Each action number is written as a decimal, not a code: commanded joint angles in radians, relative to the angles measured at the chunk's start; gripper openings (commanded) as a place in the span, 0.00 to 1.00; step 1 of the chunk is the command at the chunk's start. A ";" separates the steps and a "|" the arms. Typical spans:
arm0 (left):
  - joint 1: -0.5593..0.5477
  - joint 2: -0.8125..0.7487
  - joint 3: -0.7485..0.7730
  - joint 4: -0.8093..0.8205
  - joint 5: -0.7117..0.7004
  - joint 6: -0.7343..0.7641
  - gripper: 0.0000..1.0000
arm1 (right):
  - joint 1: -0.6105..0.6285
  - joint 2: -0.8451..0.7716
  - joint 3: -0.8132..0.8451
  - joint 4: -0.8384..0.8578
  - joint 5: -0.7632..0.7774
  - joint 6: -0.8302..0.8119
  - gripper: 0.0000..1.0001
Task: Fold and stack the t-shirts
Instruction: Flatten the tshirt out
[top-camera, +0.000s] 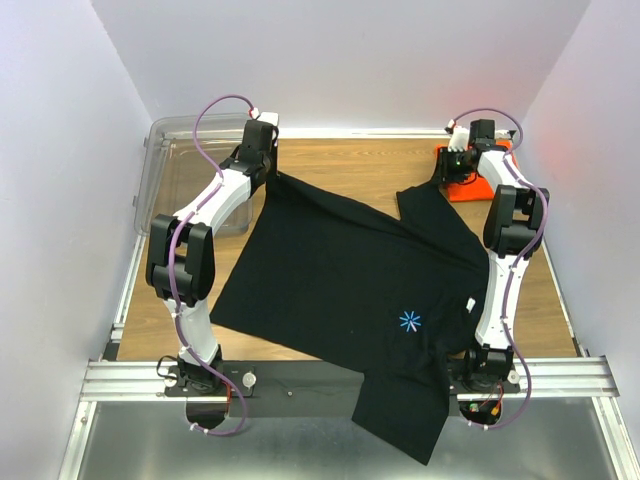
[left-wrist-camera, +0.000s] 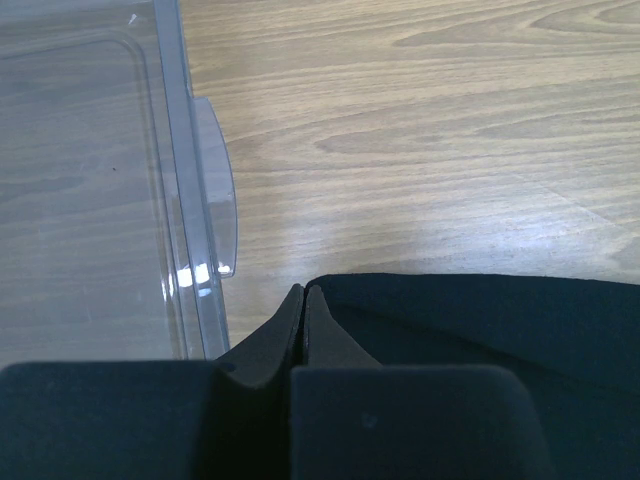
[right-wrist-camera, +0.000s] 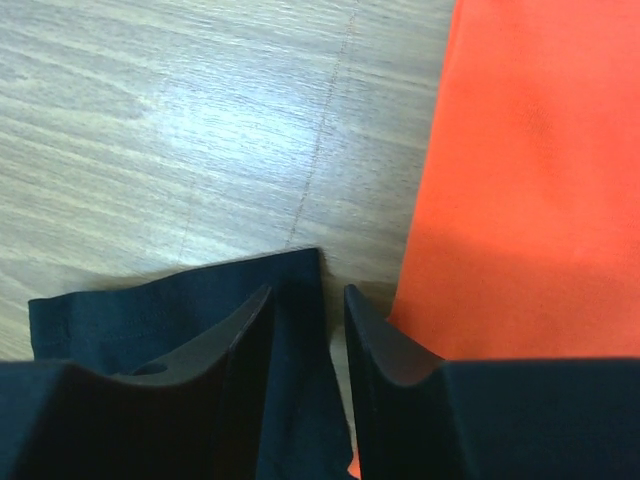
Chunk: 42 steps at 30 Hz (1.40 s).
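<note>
Now the black shirt (top-camera: 340, 270) is lying spread over the middle of the table (top-camera: 350, 165), with one part hanging over the table's near edge. The left gripper (left-wrist-camera: 303, 298) is pinching one corner of it tightly, at the table's far left beside the bin (top-camera: 180, 180). The right gripper (right-wrist-camera: 308, 295) is standing released, jaws apart around another corner, just beside the orange shirt (right-wrist-camera: 520, 180) at the table's far right.

left gripper (left-wrist-camera: 303, 300) pinched on black shirt (left-wrist-camera: 480, 320) edge, clear bin (left-wrist-camera: 195, 230) beside.
</note>
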 joint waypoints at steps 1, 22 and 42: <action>0.002 0.004 0.024 -0.005 0.007 0.013 0.00 | 0.004 0.041 0.003 -0.031 0.021 -0.003 0.39; 0.002 -0.030 0.024 0.013 -0.012 0.005 0.00 | 0.004 -0.103 0.073 -0.055 -0.094 -0.009 0.01; -0.009 -0.602 -0.087 0.338 0.143 -0.075 0.00 | 0.005 -0.877 0.311 -0.074 0.061 -0.067 0.01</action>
